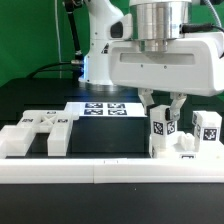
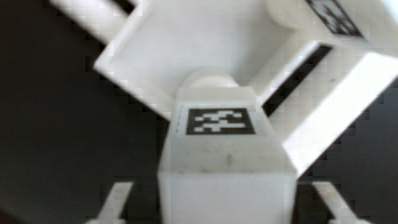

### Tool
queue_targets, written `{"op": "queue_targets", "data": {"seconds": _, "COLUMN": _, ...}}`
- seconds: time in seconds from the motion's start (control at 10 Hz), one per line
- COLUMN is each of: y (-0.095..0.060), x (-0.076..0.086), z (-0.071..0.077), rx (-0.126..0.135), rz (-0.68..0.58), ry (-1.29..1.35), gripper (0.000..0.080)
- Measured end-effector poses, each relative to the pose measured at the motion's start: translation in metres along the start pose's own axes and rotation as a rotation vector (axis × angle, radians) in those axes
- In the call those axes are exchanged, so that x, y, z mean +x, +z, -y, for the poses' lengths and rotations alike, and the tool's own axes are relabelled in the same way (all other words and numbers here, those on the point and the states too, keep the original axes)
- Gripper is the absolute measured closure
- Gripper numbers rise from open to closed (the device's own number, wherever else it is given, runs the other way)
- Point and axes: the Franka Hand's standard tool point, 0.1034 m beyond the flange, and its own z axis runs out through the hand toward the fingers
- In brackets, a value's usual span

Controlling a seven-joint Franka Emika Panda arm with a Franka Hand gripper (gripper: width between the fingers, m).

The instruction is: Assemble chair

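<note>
Gripping tagged bar (image 1: 163,137), pincer (image 1: 164,112) closed; bar upright, long axis vertical.

Upright tagged chair part (image 1: 163,135) in the gripper (image 1: 163,112)

The arm (image 1: 104,30) is held low, wrist pointed straight down; the gripper (image 1: 164,112) is seen vertical, fingers (image 2: 118,205) clamped against an upright chair part (image 1: 163,132).

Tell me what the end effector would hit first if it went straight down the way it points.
Pointing down, the end effector is shut on an upright tagged chair part, so that comes first. Pushed further, the part would likely press onto the white chair piece beneath it, though depth is unclear.
</note>
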Motion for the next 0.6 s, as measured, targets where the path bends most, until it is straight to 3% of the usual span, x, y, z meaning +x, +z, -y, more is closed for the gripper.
{"op": "queue_targets", "data": {"seconds": 0.6, "y": 0.0008, "x": 0.0007, "z": 0.0027, "rx": 0.008, "rz": 0.006, "ry": 0.449, "gripper": 0.0508}}
